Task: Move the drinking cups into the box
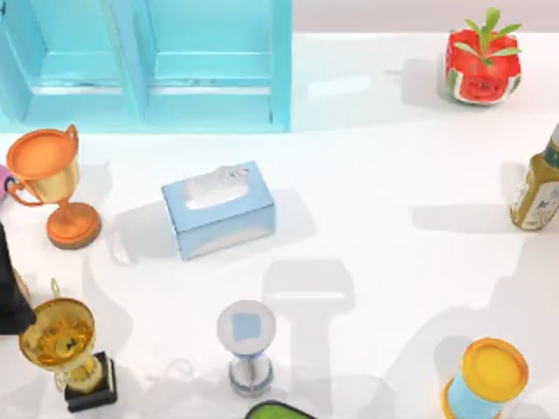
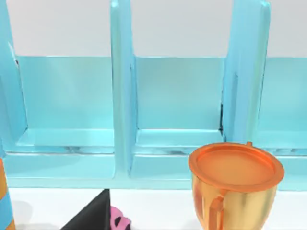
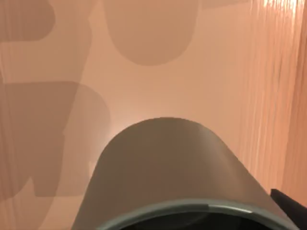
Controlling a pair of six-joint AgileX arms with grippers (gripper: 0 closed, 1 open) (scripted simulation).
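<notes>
Here our right wrist camera sits close over one drinking cup [image 3: 168,167]: matte grey-green, tapered, dark inside, above a pinkish surface crossed by shadows. The right gripper holds it. We judge a cup is mid-transfer; the next move calls for placing it in the box, which we cannot identify. Our left arm [image 1: 10,292] sits at the table's left edge, facing the glossy blue shelf [image 2: 124,96] and orange trophy [image 2: 235,187].
</notes>
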